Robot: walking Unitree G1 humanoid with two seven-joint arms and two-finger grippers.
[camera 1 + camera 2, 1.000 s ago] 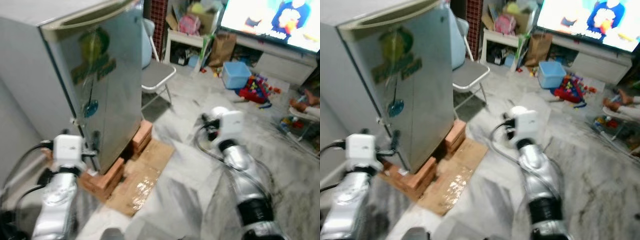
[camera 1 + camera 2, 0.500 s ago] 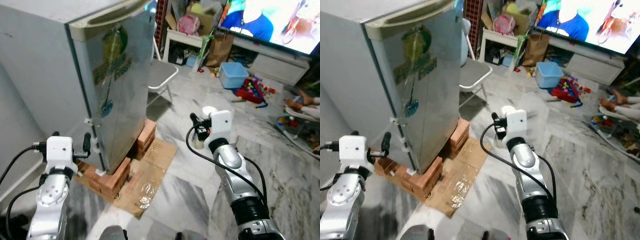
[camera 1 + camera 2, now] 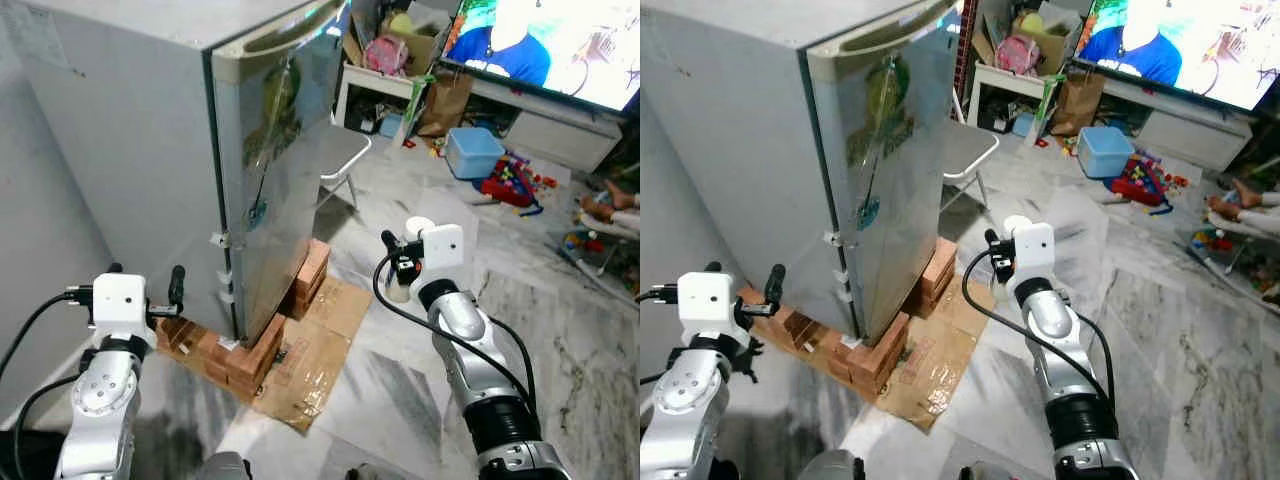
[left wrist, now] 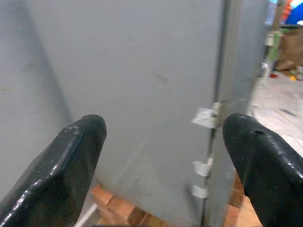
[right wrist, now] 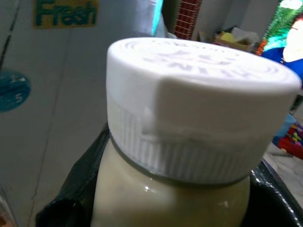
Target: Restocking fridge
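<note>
A silver fridge point(image 3: 270, 170) stands with its door closed, raised on red bricks point(image 3: 250, 362). My left gripper point(image 3: 145, 277) is low beside the fridge's grey side wall, open, with nothing between its fingers point(image 4: 61, 165); the left wrist view looks at that wall and the door's edge. My right gripper point(image 3: 398, 262) hovers over the marble floor in front of the door, about an arm's length off. It is shut on a bottle point(image 5: 180, 142) of cream-coloured liquid with a white ribbed cap point(image 5: 199, 90).
Flattened cardboard point(image 3: 312, 345) lies under the fridge's front. A white folding chair point(image 3: 345, 150) stands behind the fridge. Further back are a blue bin point(image 3: 475, 150), toys point(image 3: 515, 175) and a lit TV point(image 3: 560, 40). A person's leg point(image 3: 610, 205) is at the far right. A grey wall closes the left.
The whole view has shifted and sharpened: the fridge now sits more to the right, with its grey side showing. The right gripper still holds the bottle; the left stays open.
</note>
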